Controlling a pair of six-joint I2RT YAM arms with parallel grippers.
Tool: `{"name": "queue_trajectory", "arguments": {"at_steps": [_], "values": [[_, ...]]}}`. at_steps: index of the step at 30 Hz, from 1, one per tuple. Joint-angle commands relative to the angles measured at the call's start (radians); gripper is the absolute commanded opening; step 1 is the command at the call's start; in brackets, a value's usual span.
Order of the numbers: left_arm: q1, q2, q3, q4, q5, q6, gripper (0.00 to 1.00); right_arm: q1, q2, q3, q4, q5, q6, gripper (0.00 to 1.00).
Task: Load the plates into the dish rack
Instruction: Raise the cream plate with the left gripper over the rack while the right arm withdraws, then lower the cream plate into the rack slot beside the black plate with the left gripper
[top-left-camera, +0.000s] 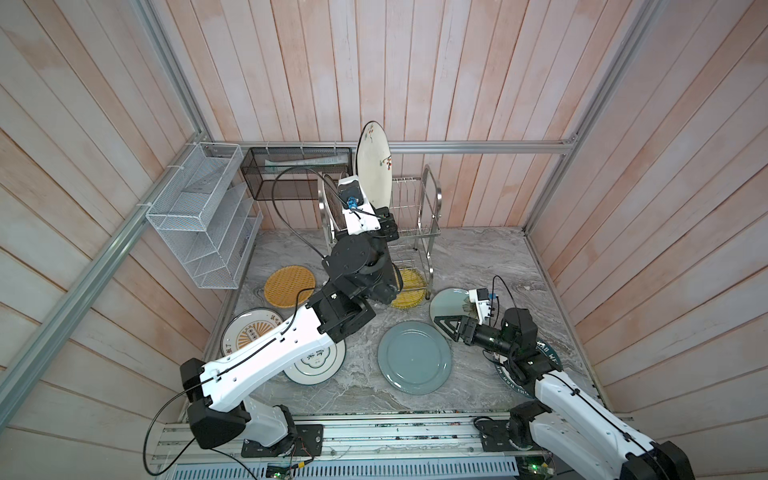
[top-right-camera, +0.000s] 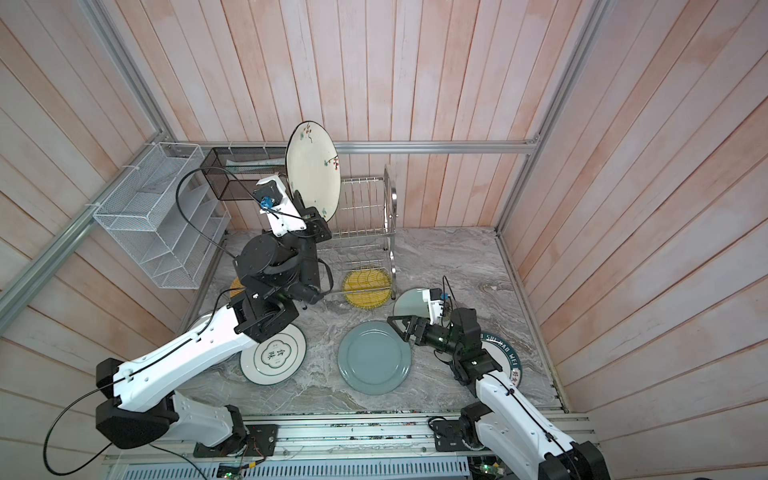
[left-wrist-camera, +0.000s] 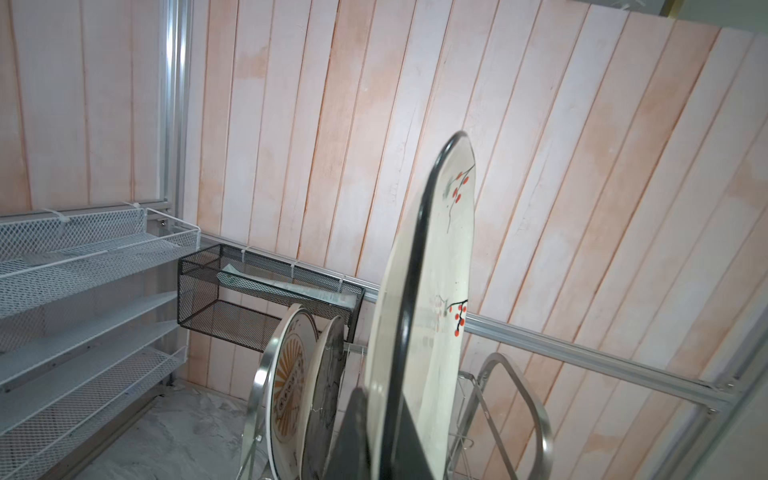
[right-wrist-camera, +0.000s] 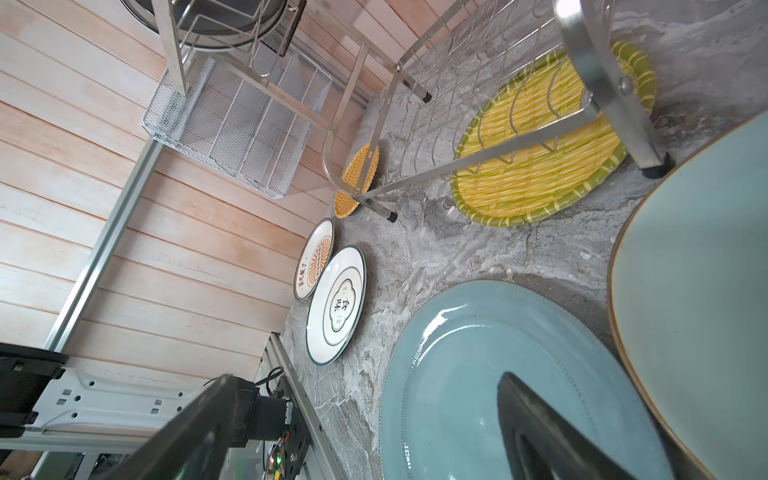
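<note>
My left gripper (top-left-camera: 385, 216) (left-wrist-camera: 384, 415) is shut on the lower edge of a cream plate (top-left-camera: 373, 166) (left-wrist-camera: 428, 291) with a black rim and red berries, holding it upright above the dish rack (top-left-camera: 415, 208) (top-right-camera: 365, 208). Two plates (left-wrist-camera: 291, 386) stand in the rack's slots beside it. My right gripper (top-left-camera: 451, 328) (right-wrist-camera: 361, 386) is open and empty, low over the edge of the grey-blue plate (top-left-camera: 414, 357) (right-wrist-camera: 478, 374), next to the pale celadon plate (top-left-camera: 446, 301). Flat on the table lie a yellow woven plate (top-left-camera: 289, 286), a sunburst plate (top-left-camera: 249, 332) and a quatrefoil plate (top-right-camera: 274, 353).
Another yellow woven plate (top-left-camera: 411, 289) lies under the rack's lower tier. A teal-rim plate (top-right-camera: 505, 357) sits beneath my right arm. A white mesh organiser (top-left-camera: 203, 216) and a black mesh basket (top-left-camera: 291, 174) hang on the back-left walls.
</note>
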Motion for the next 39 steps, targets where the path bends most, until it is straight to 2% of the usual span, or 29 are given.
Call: {"name": "queue_trajectory", "arguments": {"at_steps": [1, 4, 13, 26, 33, 39], "values": [[0.076, 0.04, 0.1, -0.068, 0.039, 0.029, 0.0, 0.009, -0.011, 0.023, -0.039, 0.016, -0.031, 0.98], [0.129, 0.108, 0.192, -0.205, 0.049, -0.009, 0.0, 0.009, -0.019, 0.02, -0.056, 0.019, -0.036, 0.98], [0.2, 0.293, 0.396, -0.425, 0.037, -0.037, 0.0, 0.011, -0.049, 0.013, -0.089, 0.023, -0.032, 0.98], [0.267, 0.417, 0.456, -0.48, -0.002, -0.041, 0.0, 0.01, -0.097, -0.012, -0.125, 0.038, -0.03, 0.98], [0.274, 0.421, 0.428, -0.392, -0.052, 0.018, 0.0, 0.012, -0.086, -0.029, -0.104, 0.036, -0.021, 0.98], [0.274, 0.427, 0.417, -0.363, -0.095, 0.004, 0.0, 0.012, -0.08, -0.037, -0.09, 0.029, -0.016, 0.98]]}}
